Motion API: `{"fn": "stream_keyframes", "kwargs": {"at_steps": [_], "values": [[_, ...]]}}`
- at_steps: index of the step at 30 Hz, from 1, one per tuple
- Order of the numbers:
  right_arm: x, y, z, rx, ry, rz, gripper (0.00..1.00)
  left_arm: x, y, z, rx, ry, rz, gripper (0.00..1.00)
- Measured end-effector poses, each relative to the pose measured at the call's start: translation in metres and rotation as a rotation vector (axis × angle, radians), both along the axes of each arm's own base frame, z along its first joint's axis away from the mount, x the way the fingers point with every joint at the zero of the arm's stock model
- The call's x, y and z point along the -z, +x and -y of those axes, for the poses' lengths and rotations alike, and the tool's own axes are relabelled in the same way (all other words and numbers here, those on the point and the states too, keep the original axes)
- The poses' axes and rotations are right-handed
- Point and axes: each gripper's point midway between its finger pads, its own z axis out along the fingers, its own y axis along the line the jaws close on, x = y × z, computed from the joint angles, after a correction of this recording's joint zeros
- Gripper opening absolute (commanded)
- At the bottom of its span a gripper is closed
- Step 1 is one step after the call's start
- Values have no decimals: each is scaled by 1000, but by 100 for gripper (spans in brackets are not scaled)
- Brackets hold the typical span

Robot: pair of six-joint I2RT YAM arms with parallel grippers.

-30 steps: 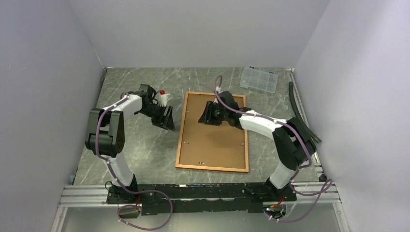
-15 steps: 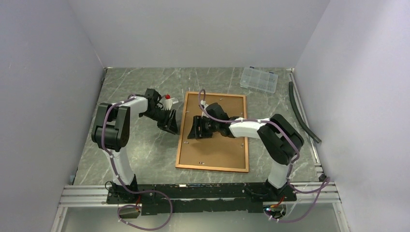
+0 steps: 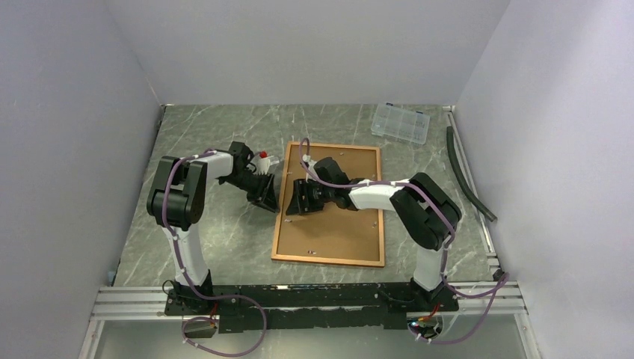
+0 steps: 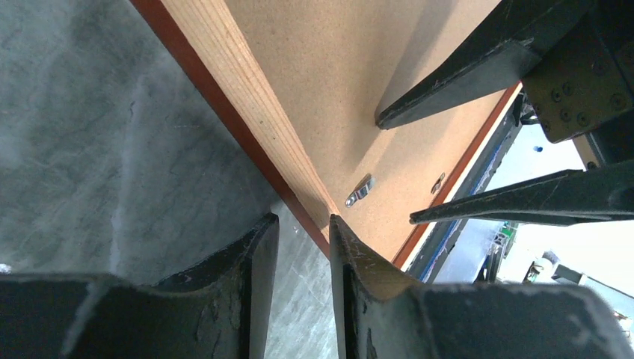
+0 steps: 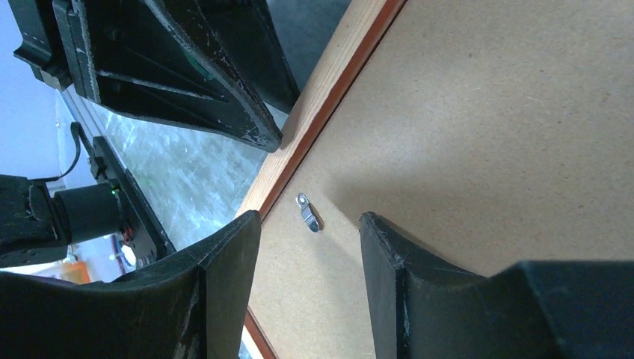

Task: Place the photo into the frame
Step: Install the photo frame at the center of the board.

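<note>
Both pairs of jaws stand apart, the right gripper [image 5: 309,218] straddling a turn clip [image 5: 308,212] on the backing board [image 5: 486,112] beneath it, the left gripper [image 4: 303,228] at the face-down frame [image 4: 250,97] rim, so a slipped pinch could shove the frame.

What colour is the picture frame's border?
The frame has a reddish-orange outer edge with a light tan wooden back; the left wrist view shows it best.

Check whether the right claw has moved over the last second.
Yes. The right claw slid left and slightly nearer across the back of the frame, from near its far middle to its left border.
</note>
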Motion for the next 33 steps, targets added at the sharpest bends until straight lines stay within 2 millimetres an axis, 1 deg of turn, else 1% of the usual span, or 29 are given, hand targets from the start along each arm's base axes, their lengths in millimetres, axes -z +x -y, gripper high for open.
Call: {"fn": "stream_keyframes", "kwargs": {"at_steps": [15,33], "values": [[1,-13,-14,-72,15,4,51,2,-3,1,5,1,-4,32],[4,-30,-22,-119,13,-12,44,3,-4,2,0,1,-12,30]]}}
